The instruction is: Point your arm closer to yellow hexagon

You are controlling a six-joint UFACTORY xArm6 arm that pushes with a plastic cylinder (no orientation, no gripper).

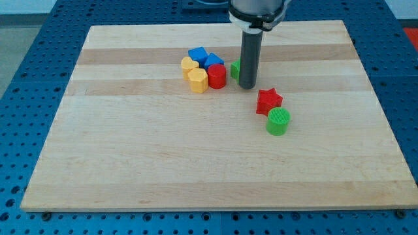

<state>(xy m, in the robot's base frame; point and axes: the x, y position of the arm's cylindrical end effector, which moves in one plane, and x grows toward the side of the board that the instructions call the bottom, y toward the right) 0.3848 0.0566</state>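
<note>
Wooden board (196,163) of pale planks is filling most of the frame, lying on a blue perforated table (26,78). Upper centre, the dark rod is standing upright, and my tip (247,85) is resting on the board; being a plain rod, it is holding nothing and has no opening to speak of. A green block (234,68) is peeking out from behind the rod on its left side, its shape mostly hidden.

Left of the tip, a tight cluster is sitting together: the yellow hexagon (197,79) at the cluster's lower left, a second yellow block (189,64) touching it from above, a red cylinder (217,76) pressing against the hexagon's right side, and two blue blocks (197,55) (213,61) behind them. The red cylinder is lying between my tip and the yellow hexagon, so the tip is near the hexagon but not touching it.

Lower right of the tip, a red star (268,101) is sitting apart, with a green cylinder (278,121) touching its lower right.
</note>
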